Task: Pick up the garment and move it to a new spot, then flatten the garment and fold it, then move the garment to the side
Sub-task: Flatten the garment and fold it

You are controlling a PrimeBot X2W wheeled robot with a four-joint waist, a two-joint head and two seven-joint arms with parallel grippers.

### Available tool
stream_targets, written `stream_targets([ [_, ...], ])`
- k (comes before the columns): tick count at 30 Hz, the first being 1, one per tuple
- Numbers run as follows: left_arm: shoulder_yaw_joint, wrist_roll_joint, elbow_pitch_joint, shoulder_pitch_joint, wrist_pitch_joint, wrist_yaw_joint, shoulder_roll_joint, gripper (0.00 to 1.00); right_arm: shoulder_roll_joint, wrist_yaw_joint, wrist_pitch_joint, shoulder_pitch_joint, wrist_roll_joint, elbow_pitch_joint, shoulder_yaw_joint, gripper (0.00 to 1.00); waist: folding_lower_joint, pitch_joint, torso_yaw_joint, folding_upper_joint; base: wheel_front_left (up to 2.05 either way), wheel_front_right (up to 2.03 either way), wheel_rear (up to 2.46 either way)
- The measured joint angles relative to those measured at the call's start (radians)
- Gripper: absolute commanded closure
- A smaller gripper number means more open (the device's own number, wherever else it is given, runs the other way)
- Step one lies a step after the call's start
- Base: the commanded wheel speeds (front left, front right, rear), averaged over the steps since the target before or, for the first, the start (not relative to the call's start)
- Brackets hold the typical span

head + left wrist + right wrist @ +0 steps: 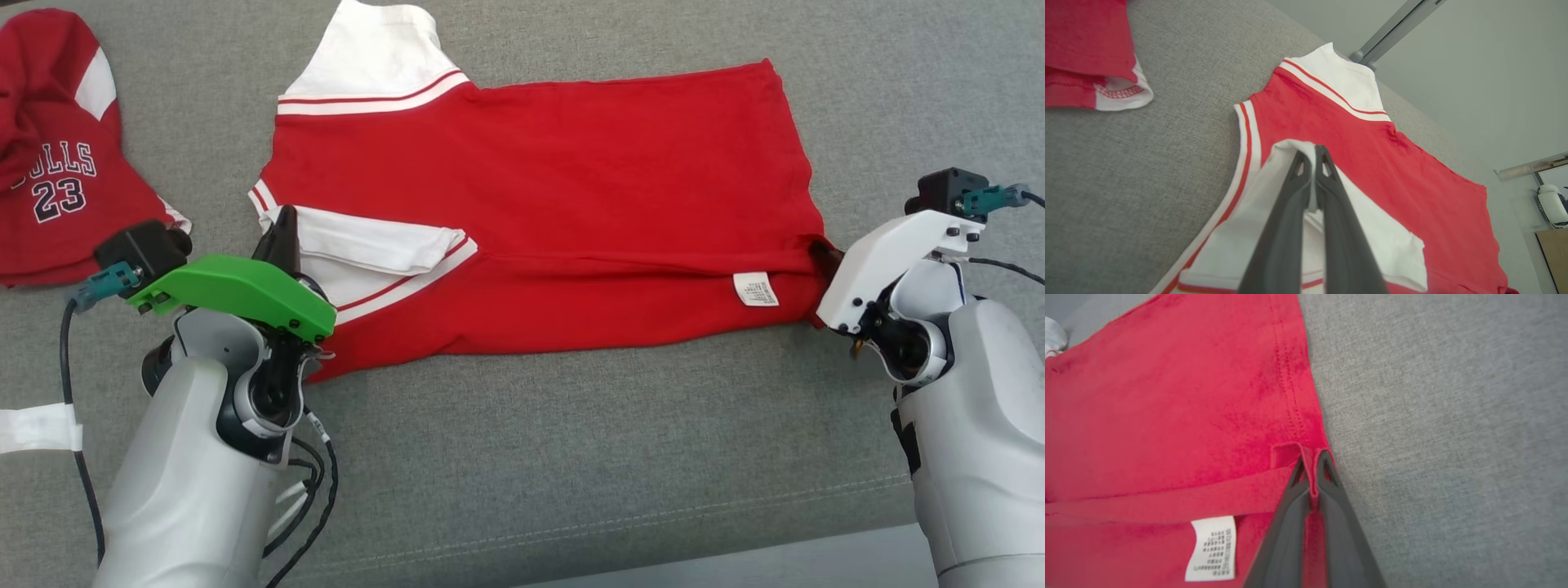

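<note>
The garment (555, 188) is a red shirt with white sleeves, spread on the grey surface with its near edge folded up over the body. My left gripper (282, 224) is shut on the garment's near white sleeve (1274, 212), pinching its edge between the dark fingertips (1312, 157). My right gripper (820, 257) is shut on the garment's red hem corner (1312, 457) at the right end. A white care label (755, 289) shows on the folded strip, close to the right gripper (1312, 461).
A second red garment (57, 155) printed with "BULLS 23" lies crumpled at the far left; its hem (1106, 87) is near the left arm. White tape (37, 427) marks the grey surface (571, 457) at the left edge. The surface's front edge runs along the bottom right.
</note>
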State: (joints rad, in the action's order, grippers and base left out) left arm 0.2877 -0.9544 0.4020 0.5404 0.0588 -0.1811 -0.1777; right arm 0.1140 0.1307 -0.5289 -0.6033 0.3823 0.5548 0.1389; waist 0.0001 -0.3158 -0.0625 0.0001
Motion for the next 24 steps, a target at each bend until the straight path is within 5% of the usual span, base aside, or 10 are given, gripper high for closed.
stream_targets([
  [1,0.0,0.001,0.007,0.005,0.0,0.0,0.001,1.0,-0.001,0.0,0.013,-0.007,0.0,0.006,0.0,0.0,0.0,-0.001,0.0,0.0,0.0,0.0,0.0],
  [2,0.0,0.001,0.014,0.011,-0.007,0.0,0.002,1.0,-0.004,0.0,0.022,-0.015,0.0,0.015,0.0,0.0,0.0,-0.001,0.0,0.0,0.0,0.0,0.0],
  [5,-0.001,0.002,0.029,0.02,-0.018,0.007,0.004,0.0,-0.008,0.0,0.054,-0.032,0.003,0.03,0.001,0.0,0.0,0.001,0.0,0.0,0.0,0.0,0.0],
  [16,-0.025,0.002,0.027,0.016,-0.078,0.033,-0.003,0.0,-0.006,0.0,0.191,-0.058,0.04,0.046,0.035,0.0,0.0,0.017,-0.004,0.0,0.0,0.0,0.0],
  [24,-0.016,0.015,-0.084,-0.138,-0.1,0.04,-0.047,0.0,0.046,0.0,0.26,-0.003,0.093,-0.035,0.058,0.0,0.0,0.054,0.0,0.0,0.0,0.0,0.0],
])
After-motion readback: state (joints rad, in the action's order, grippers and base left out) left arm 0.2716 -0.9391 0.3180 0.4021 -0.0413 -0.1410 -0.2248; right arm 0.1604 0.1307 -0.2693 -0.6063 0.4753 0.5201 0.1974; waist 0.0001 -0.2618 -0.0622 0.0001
